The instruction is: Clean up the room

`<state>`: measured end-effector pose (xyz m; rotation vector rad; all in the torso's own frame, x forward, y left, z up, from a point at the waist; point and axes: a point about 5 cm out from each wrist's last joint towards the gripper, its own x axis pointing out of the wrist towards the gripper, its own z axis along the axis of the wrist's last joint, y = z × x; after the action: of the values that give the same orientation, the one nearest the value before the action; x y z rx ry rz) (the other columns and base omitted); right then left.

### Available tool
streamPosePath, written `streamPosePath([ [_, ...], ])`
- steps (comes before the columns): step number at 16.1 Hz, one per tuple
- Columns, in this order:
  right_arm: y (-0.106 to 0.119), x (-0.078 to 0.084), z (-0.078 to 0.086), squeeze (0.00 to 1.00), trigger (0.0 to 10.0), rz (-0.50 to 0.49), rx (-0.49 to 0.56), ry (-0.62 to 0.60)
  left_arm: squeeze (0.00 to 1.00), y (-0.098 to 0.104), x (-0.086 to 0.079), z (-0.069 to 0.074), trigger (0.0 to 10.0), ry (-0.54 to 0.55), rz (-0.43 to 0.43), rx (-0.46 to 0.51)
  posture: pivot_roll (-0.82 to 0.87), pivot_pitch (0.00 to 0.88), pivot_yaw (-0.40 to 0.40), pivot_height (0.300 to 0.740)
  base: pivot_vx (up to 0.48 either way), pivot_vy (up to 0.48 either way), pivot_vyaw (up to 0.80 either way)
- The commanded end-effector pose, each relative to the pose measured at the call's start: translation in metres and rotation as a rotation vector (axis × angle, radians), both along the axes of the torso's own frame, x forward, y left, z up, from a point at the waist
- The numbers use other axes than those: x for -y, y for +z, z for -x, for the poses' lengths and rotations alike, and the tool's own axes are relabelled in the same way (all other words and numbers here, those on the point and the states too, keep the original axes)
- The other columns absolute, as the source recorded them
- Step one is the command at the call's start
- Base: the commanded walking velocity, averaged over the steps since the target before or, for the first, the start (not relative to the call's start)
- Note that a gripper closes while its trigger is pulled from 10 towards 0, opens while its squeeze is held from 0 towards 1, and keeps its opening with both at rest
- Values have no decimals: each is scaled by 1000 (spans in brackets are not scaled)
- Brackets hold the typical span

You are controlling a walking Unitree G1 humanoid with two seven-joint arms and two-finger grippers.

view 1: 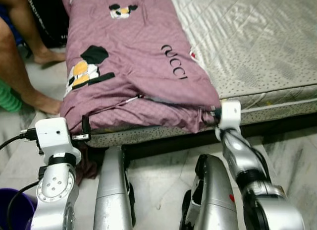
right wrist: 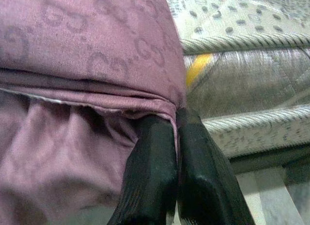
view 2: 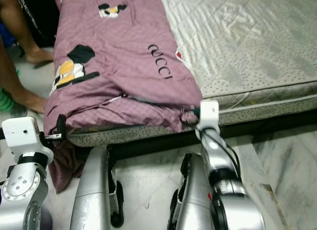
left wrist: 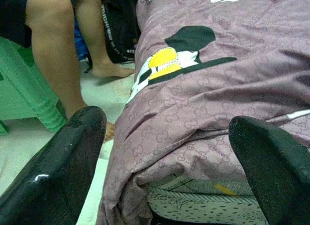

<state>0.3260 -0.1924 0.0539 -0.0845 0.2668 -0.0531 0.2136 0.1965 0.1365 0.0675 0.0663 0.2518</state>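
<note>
Left eye view, far left: a person's bare legs [view 1: 20, 56] stand on the pale floor [view 1: 163, 185] beside the bed, with a green plastic stool [left wrist: 24, 89] next to them in the left wrist view. A purple bucket rim [view 1: 15, 205] sits at the lower left corner.

Left gripper [view 1: 83, 132] is raised at the bed's near left corner, jaws apart, black fingers [left wrist: 58, 171] either side of the blanket's hanging edge; contact cannot be told.

Purple blanket [view 1: 133, 66], printed with cartoon figures and dark lettering, lies along the left half of the mattress [view 1: 257, 46], its near edge bunched and draping over the foot of the bed, one corner trailing toward the floor.

Right gripper [right wrist: 177, 152] is at the blanket's near right corner, jaws clamped on a fold of purple cloth just beside the mattress piping. Right of it, the grey quilted mattress is bare. Two silver legs [view 1: 114, 190] stand below on the floor.
</note>
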Motion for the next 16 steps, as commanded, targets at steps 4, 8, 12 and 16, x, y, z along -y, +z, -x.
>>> streamPosePath([
  [4, -3, 10, 23, 0, 0, 5, -23, 23, 0, -1, -4, -10, 10000, 0, -3, 19, 153, 60, 20, 525, 0, 0, 0],
  [8, -8, 23, 58, 0, 0, 40, -73, 50, 0, -3, -6, -16, 10000, -6, -7, 27, 110, 24, 22, 525, 0, 0, 0],
  [12, -14, 17, 65, 0, 10000, 175, -118, 183, 0, -7, -7, -33, 10000, 9, -30, 17, 68, 0, 28, 525, 0, 0, 0],
  [16, 24, 0, 22, 1000, 10000, 185, 19, 234, 0, -6, -4, -43, 10000, -8, -44, 41, 56, 0, 25, 525, 0, 0, 0],
])
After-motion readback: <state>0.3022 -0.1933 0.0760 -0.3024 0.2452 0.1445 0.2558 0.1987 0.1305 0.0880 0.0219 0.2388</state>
